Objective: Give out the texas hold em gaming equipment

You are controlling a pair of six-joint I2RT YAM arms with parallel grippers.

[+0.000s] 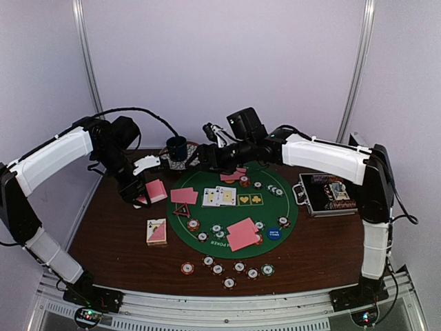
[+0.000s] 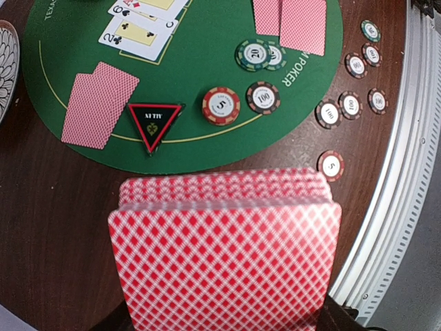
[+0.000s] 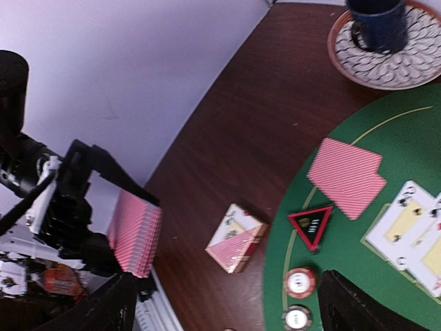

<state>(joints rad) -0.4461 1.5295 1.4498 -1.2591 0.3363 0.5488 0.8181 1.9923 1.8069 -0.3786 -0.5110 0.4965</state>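
My left gripper (image 1: pixel 140 194) is shut on a deck of pink-backed cards (image 2: pixel 224 241), held above the brown table left of the green mat (image 1: pixel 289 207). The deck also shows in the right wrist view (image 3: pixel 134 231). My right gripper (image 1: pixel 202 156) is open and empty above the mat's far left edge, near the blue cup. On the mat lie pairs of face-down cards (image 1: pixel 184 196) (image 1: pixel 241 233), face-up cards (image 1: pixel 220 196), the triangle marker (image 2: pixel 154 124), striped chips (image 2: pixel 221 105) and a blue disc (image 1: pixel 274 233). A row of chips (image 1: pixel 229 268) lies near the front edge.
A card box (image 1: pixel 157 232) lies on the table left of the mat. The blue cup on its saucer (image 1: pixel 176 147) stands at the back. The black case (image 1: pixel 327 194) lies open at the right. The table's metal rail (image 2: pixel 406 172) runs along the near edge.
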